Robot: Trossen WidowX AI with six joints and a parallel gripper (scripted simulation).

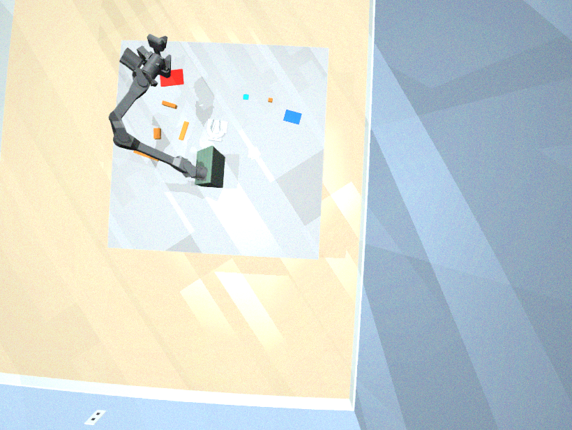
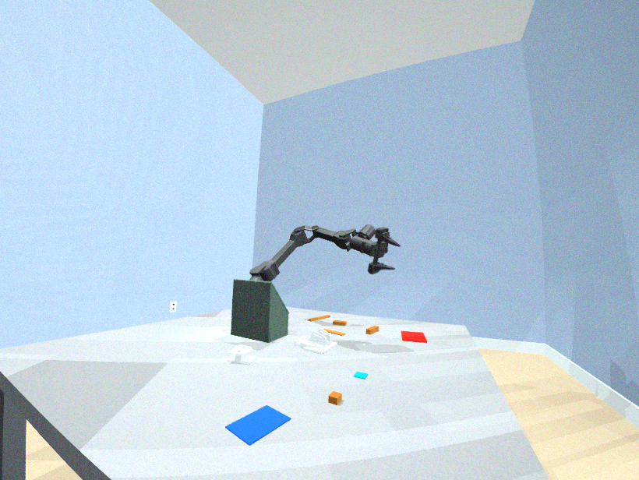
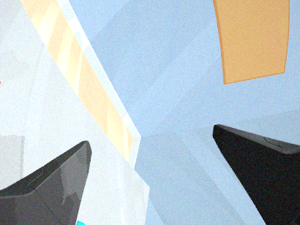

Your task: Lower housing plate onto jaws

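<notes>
A white assembly [image 1: 216, 135] [image 2: 318, 344] stands beside the arm's base. Two curved white jaws rise side by side from its flat base; their pins are too small to make out. A separate small white piece [image 1: 253, 151] [image 2: 241, 355], which looks like the housing plate, sits apart from it on the table, with small raised parts; it is washed out by glare in the top view. My gripper [image 1: 167, 53] [image 2: 397, 256] [image 3: 154, 139] is open and empty. It is high above the table's far corner, near the red mat and well away from both white pieces.
A dark green block [image 1: 204, 159] [image 2: 251, 309] carries the arm. Several orange bars lie near the assembly, one of them a long bar [image 1: 183, 130] [image 2: 334, 332]. A red mat [image 1: 175, 78] [image 2: 413, 337], blue mat [image 1: 291, 116] [image 2: 258, 425], cyan patch [image 1: 245, 97] [image 2: 360, 375] and orange cube [image 1: 270, 100] [image 2: 335, 397] are on the table.
</notes>
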